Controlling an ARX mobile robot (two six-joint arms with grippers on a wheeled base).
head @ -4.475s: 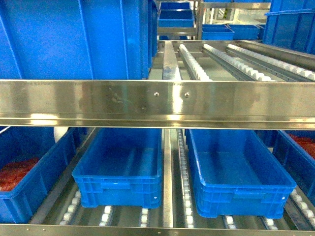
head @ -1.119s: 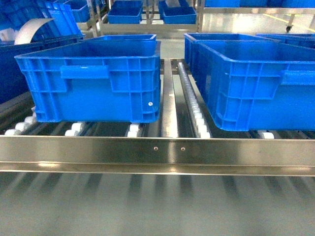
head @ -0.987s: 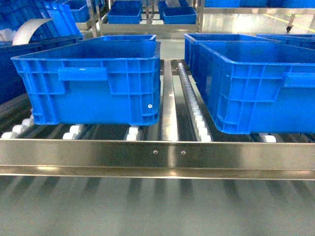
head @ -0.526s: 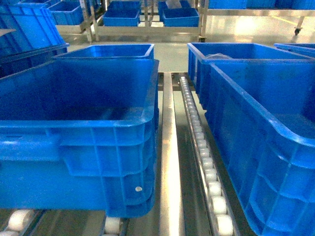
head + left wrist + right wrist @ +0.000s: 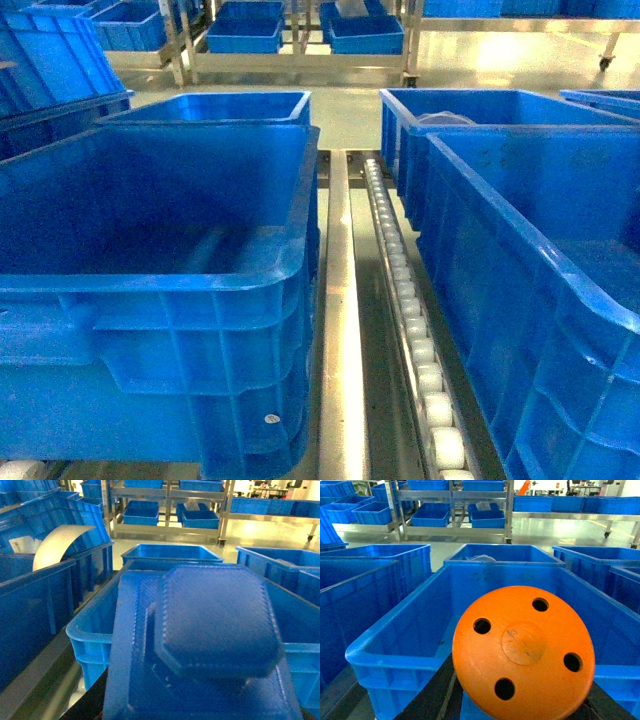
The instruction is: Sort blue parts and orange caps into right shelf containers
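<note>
Right gripper clutched an orange cap in front of the right crate.
Left gripper's blue part hid its jaws; releasing short risked a rim strike.

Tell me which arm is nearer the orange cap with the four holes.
Right. The orange cap fills that arm's wrist view, in front of a blue crate; the left wrist view shows only a blue part close up.

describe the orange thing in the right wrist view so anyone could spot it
In the right wrist view, find the blue crate filling the middle. Right in front of it, closest to the camera, sits an orange disc. It is the only orange thing among blue, with four round holes around a raised centre.
</note>
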